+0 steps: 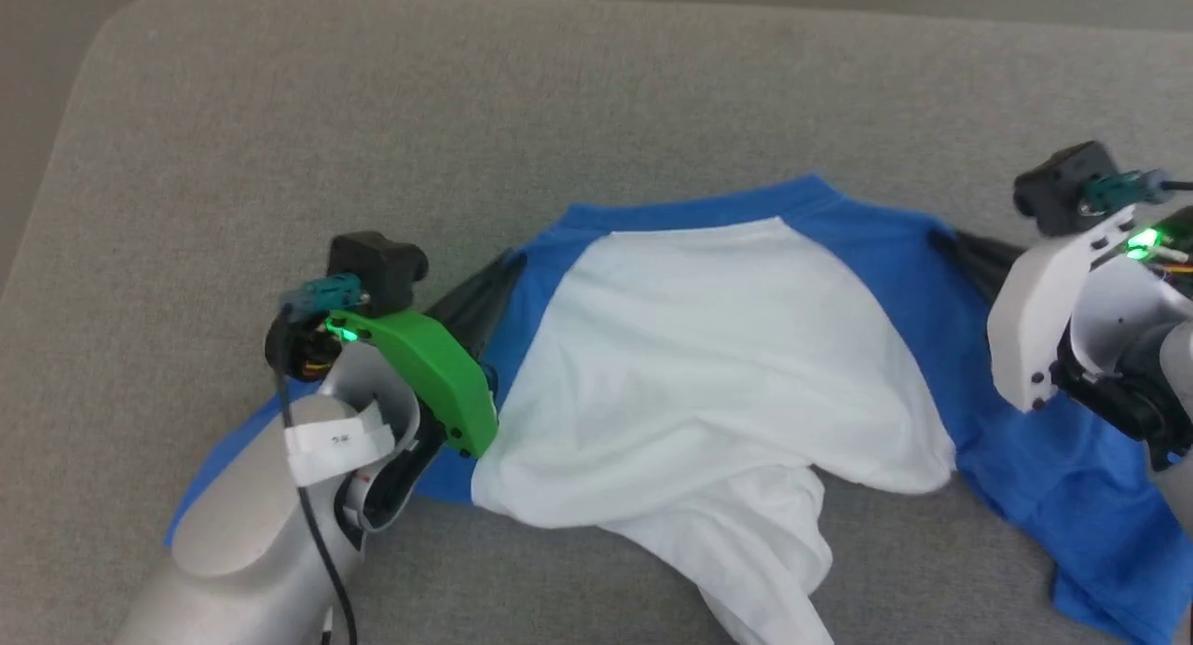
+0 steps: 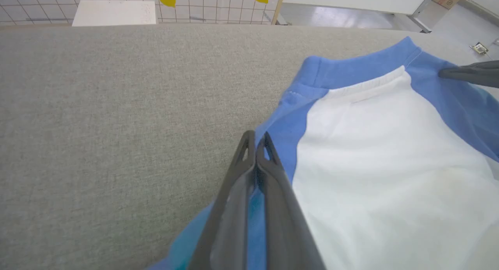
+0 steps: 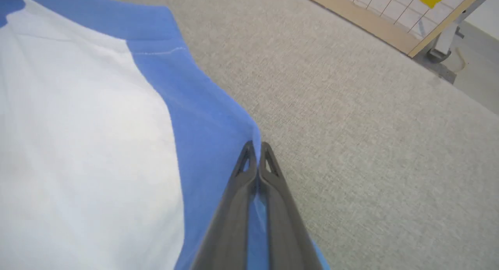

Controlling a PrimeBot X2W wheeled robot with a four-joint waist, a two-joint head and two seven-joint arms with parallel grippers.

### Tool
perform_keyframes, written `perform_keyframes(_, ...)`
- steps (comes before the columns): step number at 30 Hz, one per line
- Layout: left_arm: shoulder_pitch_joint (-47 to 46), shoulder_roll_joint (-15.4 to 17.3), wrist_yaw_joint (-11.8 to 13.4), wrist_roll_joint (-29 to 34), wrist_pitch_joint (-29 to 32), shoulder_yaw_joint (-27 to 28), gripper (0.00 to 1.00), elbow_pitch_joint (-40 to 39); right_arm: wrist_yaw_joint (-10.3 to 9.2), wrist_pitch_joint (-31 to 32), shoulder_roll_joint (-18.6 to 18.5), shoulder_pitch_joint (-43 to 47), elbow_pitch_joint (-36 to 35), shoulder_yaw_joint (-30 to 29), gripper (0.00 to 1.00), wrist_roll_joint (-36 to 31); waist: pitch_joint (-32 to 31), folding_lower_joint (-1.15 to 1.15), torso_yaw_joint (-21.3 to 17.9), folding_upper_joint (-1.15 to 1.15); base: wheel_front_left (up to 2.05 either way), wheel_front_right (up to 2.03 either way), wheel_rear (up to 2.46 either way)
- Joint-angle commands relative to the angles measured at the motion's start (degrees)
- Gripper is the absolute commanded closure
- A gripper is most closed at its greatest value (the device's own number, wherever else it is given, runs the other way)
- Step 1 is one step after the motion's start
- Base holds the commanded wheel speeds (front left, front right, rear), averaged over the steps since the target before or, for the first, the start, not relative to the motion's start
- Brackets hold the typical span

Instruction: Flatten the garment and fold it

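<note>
Beside the garment [image 1: 699, 365], white arm tag [image 1: 337, 443], illegible

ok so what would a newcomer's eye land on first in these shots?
The garment, white with blue shoulders, hangs with its upper part held up off the grey fabric surface, its white lower part bunched toward the near edge. The left jaws and right jaws are each shut on blue shoulder cloth, at the left and right of the head view. The bright green cover on the left wrist also stands out.
</note>
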Motion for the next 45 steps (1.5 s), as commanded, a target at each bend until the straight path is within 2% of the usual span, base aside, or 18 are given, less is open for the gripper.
perform_keyframes(1,-0.58,0.32,0.39,0.61,-1.51,0.93,1.0,-0.54,-0.1,-2.48,1.4,-0.36,0.98,-1.55,1.0,-1.13,-3.78,-0.01,-2.51,0.0,0.0,0.0,0.0)
perform_keyframes(6,-3.53,1.29,1.35,2.06,-4.16,3.11,1.0,-2.77,-0.1,-8.63,5.39,-2.11,3.64,-5.91,1.0,-5.22,-7.75,-0.01,-4.41,0.0,0.0,0.0,0.0)
perform_keyframes(10,-7.2,2.63,2.01,3.39,-2.99,3.89,1.0,-3.98,-0.1,-11.77,7.93,-4.87,5.13,-8.77,1.0,-8.96,-11.27,-0.01,-5.75,0.0,0.0,0.0,0.0)
perform_keyframes(15,-12.0,2.89,2.36,3.08,0.16,4.68,1.0,-3.45,-0.1,-12.5,10.2,-8.88,6.16,-9.69,1.0,-12.05,-14.74,-0.01,-6.94,0.0,0.0,0.0,0.0)
perform_keyframes(22,-22.32,2.26,3.79,3.69,2.78,6.86,1.0,2.14,-0.1,-12.73,13.19,-19.94,9.44,-9.63,1.0,-15.93,-16.52,-0.01,-9.03,0.0,0.0,0.0,0.0)
perform_keyframes(29,-34.91,2.81,5.96,9.89,0.87,7.41,1.0,8.8,-0.1,-15.75,15.7,-32.5,16.17,-9.66,1.0,-22.02,-15.68,-0.01,-10.94,0.0,0.0,0.0,0.0)
perform_keyframes(34,-41.6,2.45,6.71,11.94,-0.08,7.82,1.0,12.62,-0.1,-17.5,17.29,-39.23,21.95,-9.12,1.0,-25.14,-14.08,-0.01,-12.06,0.0,0.0,0.0,0.0)
perform_keyframes(45,-49.52,-0.36,6.25,12.82,-0.44,7.01,1.0,18.62,-0.1,-19.53,22.48,-49.7,33.87,-10.24,1.0,-28.82,-6.6,-0.01,-13.67,0.0,0.0,0.0,0.0)
